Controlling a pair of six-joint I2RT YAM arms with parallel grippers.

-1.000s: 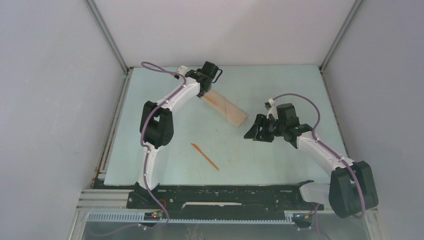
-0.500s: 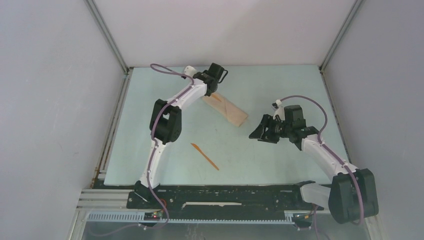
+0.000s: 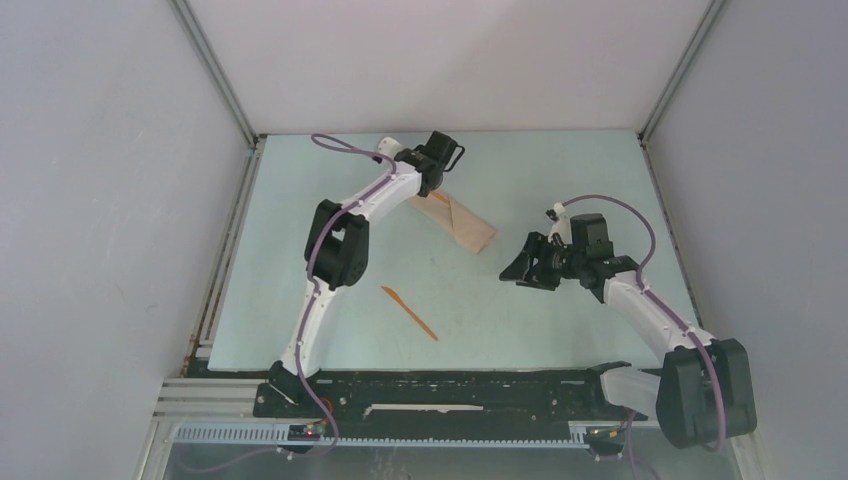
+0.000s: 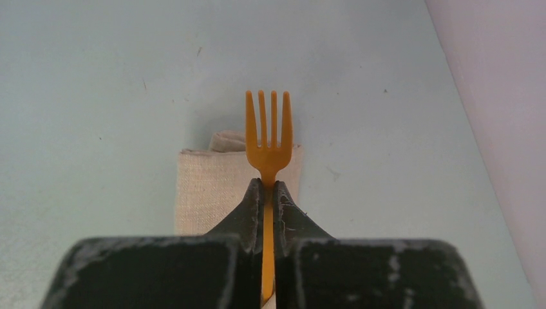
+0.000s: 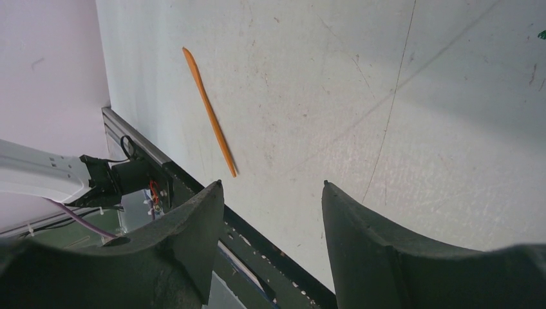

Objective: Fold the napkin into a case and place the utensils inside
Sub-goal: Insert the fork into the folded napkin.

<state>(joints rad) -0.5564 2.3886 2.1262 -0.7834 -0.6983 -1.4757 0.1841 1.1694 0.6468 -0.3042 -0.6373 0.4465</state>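
Pinching the orange fork by its neck, the left gripper is clamped tight, tines reaching past the end of the beige case on the table beneath. Inserting well would mean lining the fork along the pouch and sliding it in low and flat. The right gripper hangs spread and empty; the knife lies loose, well apart from the case. Where the pouch's mouth opens, and whether the fork touches cloth, cannot be told.
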